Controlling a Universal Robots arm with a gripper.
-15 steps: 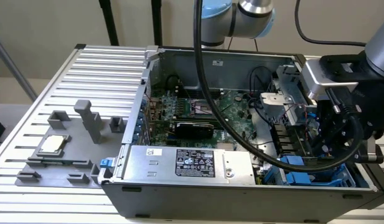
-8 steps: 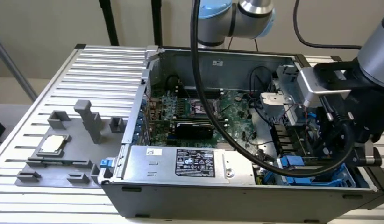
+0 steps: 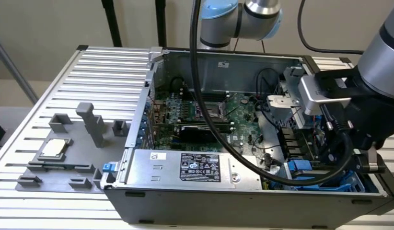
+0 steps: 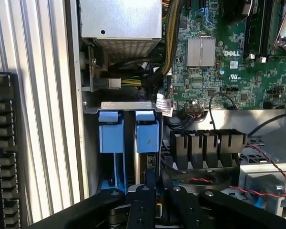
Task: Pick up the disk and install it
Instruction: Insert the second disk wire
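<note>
The disk (image 4: 147,138) stands on edge in the drive bay at the case's front corner. Its bright blue carrier frame faces the wrist camera, and a strip of its grey body runs down under my gripper (image 4: 157,193). A second blue carrier (image 4: 110,136) sits in the slot right beside it. My gripper's black links hang just over the end of the disk, close to it or touching. In the exterior view the arm's wrist (image 3: 376,110) reaches down into the case at the exterior view's right, over the blue carriers (image 3: 306,171).
The open computer case (image 3: 184,201) holds a green motherboard (image 3: 203,115), a silver box with a black label (image 3: 191,167), black cables (image 3: 248,160) and a black fan (image 4: 205,150). A grey fixture with a small square chip (image 3: 55,147) rests on the slatted table (image 3: 107,72).
</note>
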